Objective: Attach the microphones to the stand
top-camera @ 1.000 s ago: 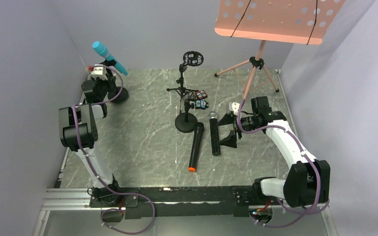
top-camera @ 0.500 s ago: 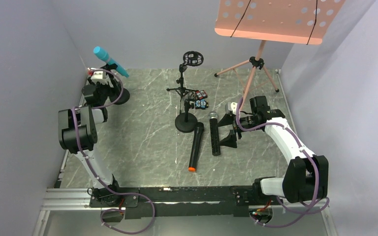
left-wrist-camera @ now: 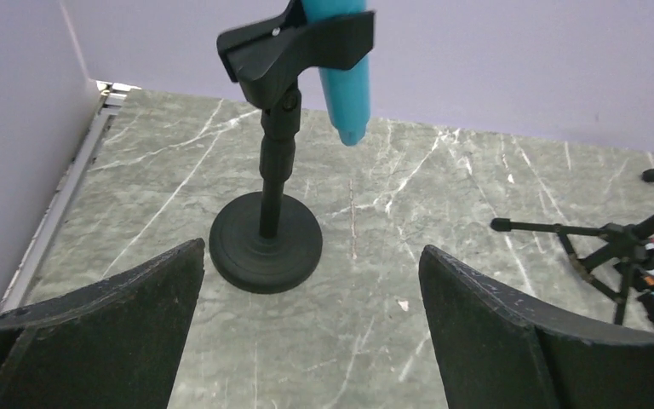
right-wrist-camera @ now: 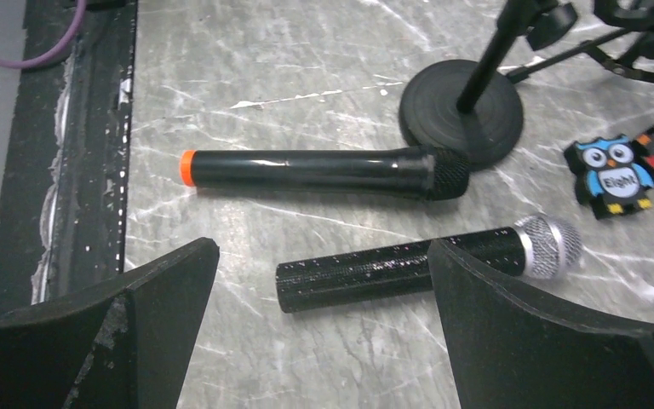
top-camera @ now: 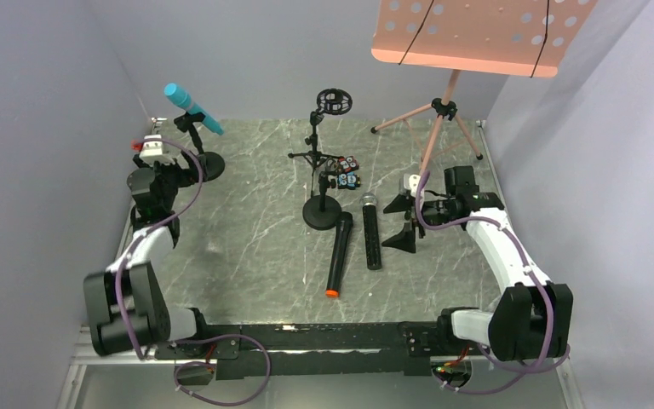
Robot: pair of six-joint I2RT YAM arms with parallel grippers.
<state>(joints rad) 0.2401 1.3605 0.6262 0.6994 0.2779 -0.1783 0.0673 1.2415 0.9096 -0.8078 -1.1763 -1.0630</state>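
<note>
While one microphone sits clipped, two wait:
Done: light blue microphone (left-wrist-camera: 345, 68) in far-left corner stand (left-wrist-camera: 266, 247).
Remaining: orange-end microphone (right-wrist-camera: 306, 171), silver-mesh microphone (right-wrist-camera: 426, 260), lying mid-counter.
Claws: left gripper (left-wrist-camera: 311, 256), right gripper (right-wrist-camera: 324, 247) spread wide, empty.

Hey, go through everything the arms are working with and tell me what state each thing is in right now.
Light blue microphone: clipped in the left desk stand, tilted.
Black microphone with orange end: lying flat, ungripped.
Black microphone with silver mesh head: lying flat, ungripped.
Centre round-base stand: upright, holds no microphone.
Tripod stand with ring mount: upright, ring empty.
Left tool: open, empty.
Right tool: open, empty.
</note>
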